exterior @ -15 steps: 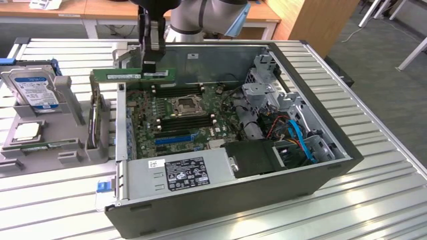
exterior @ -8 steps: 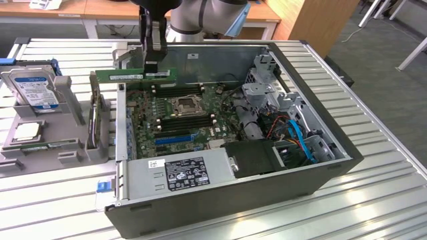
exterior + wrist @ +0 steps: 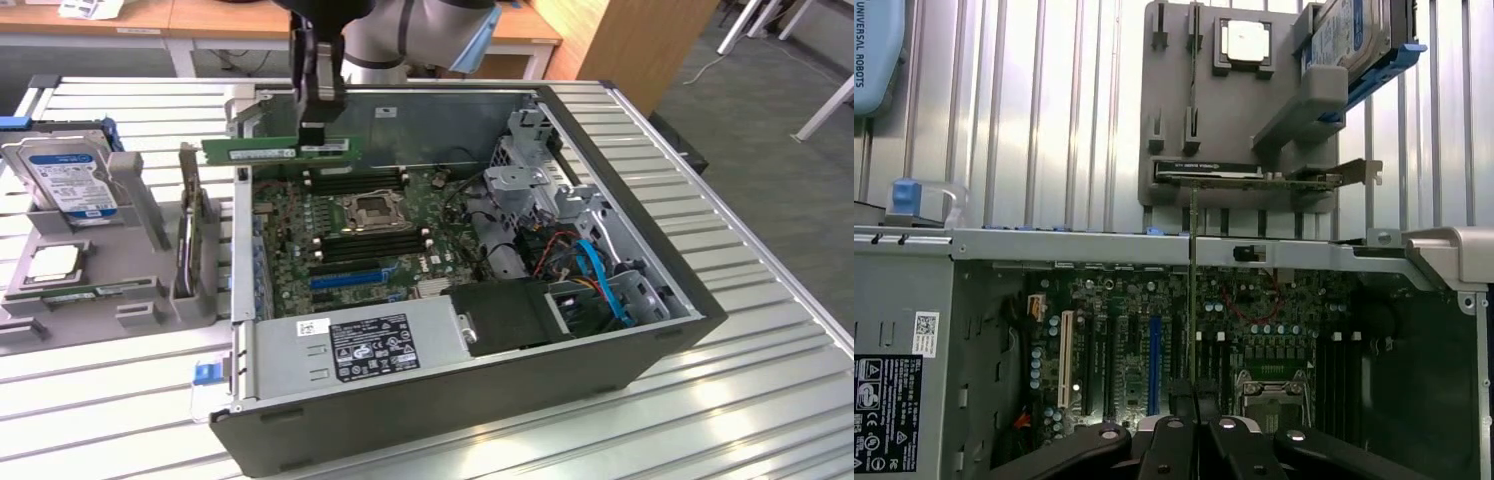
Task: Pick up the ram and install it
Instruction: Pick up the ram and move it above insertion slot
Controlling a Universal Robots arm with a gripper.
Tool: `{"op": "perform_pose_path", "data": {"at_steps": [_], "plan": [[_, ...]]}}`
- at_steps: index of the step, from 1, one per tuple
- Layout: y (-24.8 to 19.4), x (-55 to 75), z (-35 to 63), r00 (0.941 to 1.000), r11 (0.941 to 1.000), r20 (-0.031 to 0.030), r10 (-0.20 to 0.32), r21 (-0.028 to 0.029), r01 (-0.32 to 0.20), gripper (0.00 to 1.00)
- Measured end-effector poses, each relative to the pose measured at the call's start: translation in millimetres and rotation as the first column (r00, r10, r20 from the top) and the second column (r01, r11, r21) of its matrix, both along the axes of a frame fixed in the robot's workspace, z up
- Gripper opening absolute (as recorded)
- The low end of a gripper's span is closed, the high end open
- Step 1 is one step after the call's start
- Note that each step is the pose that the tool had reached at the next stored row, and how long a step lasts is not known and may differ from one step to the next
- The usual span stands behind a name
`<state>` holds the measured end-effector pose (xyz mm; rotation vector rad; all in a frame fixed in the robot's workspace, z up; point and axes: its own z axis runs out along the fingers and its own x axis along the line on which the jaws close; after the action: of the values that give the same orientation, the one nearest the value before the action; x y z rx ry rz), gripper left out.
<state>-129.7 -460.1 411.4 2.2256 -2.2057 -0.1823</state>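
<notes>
Ram (image 3: 267,151), a thin green stick with a white sticker, hangs level in the air, pinched near one end by the closed fingers (image 3: 314,125). It sits higher than the CPU socket (image 3: 370,209), on its near side and toward the exterior view's left of it, with most of its length reaching out that way from the grip. The socket lies mid-board inside an open computer case (image 3: 627,200) resting on a ribbed metal bench (image 3: 747,400). Two banks of black memory slots flank the socket, one on its far side (image 3: 351,181) and one on its near side (image 3: 371,243). In the wrist view the ram (image 3: 1194,290) appears edge-on as a fine line running out from between the fingers (image 3: 1176,400), roughly parallel to the slots beside the socket. To do this step well, the stick probably needs to travel toward the socket without tilting. It should then stop squarely over one slot with its long edge matching the slot's line. The off-centre grip may let the free end dip, so a slow, straight descent and even pressure look wise. Whether the slot latches are open, or which way the notch faces, cannot be told.
</notes>
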Motion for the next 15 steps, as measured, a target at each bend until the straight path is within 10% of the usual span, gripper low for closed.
{"op": "perform_pose_path", "data": {"at_steps": [15], "plan": [[0.0, 33.4, 0.0, 0.9999, 0.9999, 0.0001, 0.012, 0.0031, -0.012, 0.12]]}}
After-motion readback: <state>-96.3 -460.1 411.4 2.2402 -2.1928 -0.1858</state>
